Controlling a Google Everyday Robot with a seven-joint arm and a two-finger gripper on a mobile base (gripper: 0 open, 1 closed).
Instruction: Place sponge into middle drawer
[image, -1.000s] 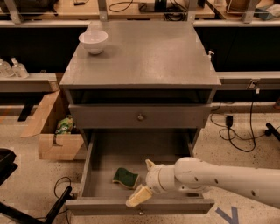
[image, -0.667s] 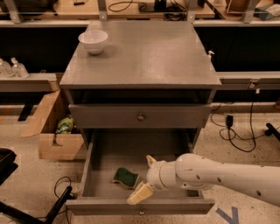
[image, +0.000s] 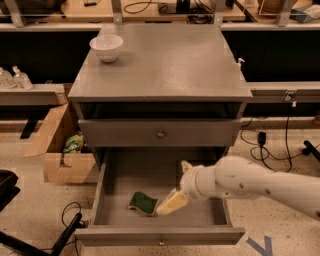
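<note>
Grey cabinet on speckled floor: middle drawer is pulled out, with the sponge laid flat on its tray, near the front. Gripper is held just right of the sponge, fingers spread, nothing gripped. The sponge is judged light, soft and compressible, and best pinched across its short foam sides.

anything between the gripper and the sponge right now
Nothing: in the camera view the gripper, over the open middle drawer, has its lower fingertip right beside the sponge on the bare tray.
</note>
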